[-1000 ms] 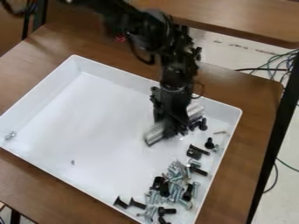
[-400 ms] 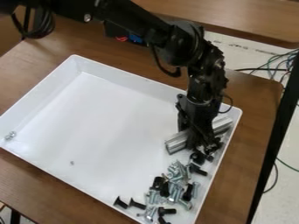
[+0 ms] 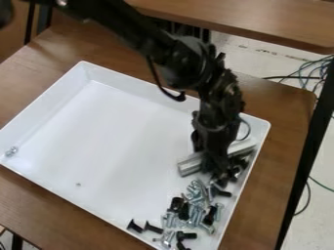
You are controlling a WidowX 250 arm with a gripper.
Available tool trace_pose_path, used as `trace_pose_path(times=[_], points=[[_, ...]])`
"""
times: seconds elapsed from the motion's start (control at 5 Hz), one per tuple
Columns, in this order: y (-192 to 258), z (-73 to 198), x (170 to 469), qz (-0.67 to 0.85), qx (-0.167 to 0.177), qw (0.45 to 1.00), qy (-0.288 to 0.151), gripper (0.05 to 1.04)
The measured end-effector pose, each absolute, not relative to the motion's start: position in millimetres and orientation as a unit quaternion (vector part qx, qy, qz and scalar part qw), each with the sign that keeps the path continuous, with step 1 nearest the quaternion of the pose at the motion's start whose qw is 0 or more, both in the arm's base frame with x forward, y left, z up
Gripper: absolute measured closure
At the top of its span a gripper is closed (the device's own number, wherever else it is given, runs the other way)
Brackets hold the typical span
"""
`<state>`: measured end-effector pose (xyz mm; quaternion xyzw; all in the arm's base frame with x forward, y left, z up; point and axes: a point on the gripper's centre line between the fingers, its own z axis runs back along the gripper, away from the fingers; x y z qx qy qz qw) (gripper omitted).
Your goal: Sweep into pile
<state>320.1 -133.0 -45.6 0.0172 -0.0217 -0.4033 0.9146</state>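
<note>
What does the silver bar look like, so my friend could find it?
On the brown table is a big white tray, and a black robot arm hangs over its right side. The silver bar is the straight, slanted piece poking out on both sides of the arm's end. It's much longer and thicker than the little bolts lying jumbled nearby.

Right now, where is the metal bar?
In the camera view, the metal bar is at the white tray's right side, at the gripper, just above the screw pile.
</note>
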Motion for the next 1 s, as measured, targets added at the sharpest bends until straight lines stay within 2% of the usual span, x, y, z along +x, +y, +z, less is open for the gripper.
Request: trace_pose_path(times=[0.2,0.4,0.6,0.8,1.0], points=[[-114.4,-45.7,291.4,-0.413,0.025,0.91,-0.016,0.73],[-100.5,-42.7,275.1,-0.403,0.024,0.915,-0.018,0.73],[-98.1,-39.1,274.6,-0.396,0.017,0.918,-0.021,0.73],[-95.6,-13.6,288.4,-0.379,0.013,0.924,-0.058,0.73],[-82.2,4.1,300.2,-0.345,0.03,0.935,-0.077,0.73]])
